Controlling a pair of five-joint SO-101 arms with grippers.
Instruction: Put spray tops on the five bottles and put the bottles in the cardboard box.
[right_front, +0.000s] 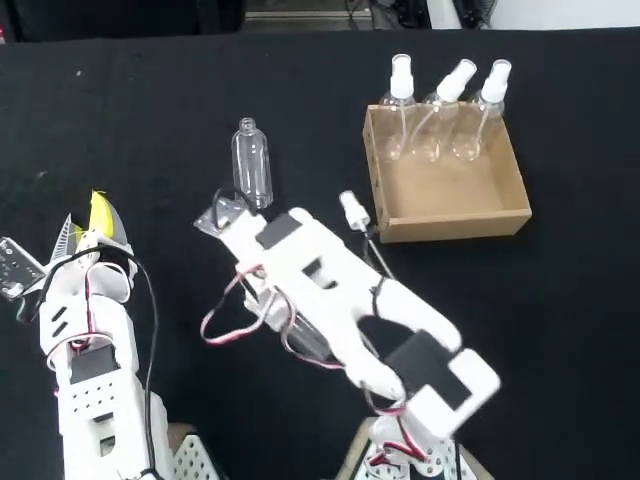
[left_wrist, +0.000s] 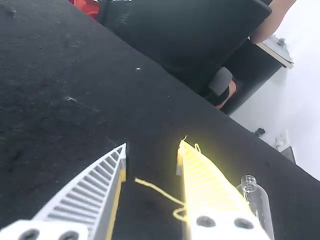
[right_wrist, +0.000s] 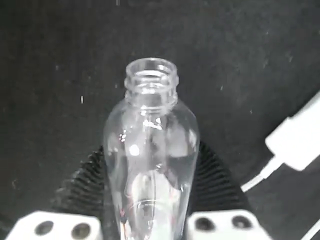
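Pinching the lower body of a clear bottle (right_front: 251, 160), the right gripper (right_front: 228, 210) sits near the middle of the black table (right_front: 150, 90). In its own wrist view, the two dark fingers (right_wrist: 80, 185) lie against either side of the bottle. The bottle's open, uncapped neck points up toward the camera. Whether the bottle's base touches the table cannot be told.

A loose spray top (right_front: 352, 210) lies on the table beside this arm, on the side toward the cardboard box (right_front: 455, 225). Its white head is near the box's closest corner, and its thin tube trails back toward the arm.

The box stands open-topped on the far right part of the table. Three capped bottles (right_front: 447, 95), each with a white spray top on, stand in a row against its far wall.

The left gripper (right_front: 85, 225) hangs over the left side of the table, well apart from the bottle and the box. Its claw is spread, with one yellow finger (left_wrist: 205, 185) and one pale ribbed finger. Black table shows between them, and a loose yellow thread (left_wrist: 155, 190) hangs across the gap.
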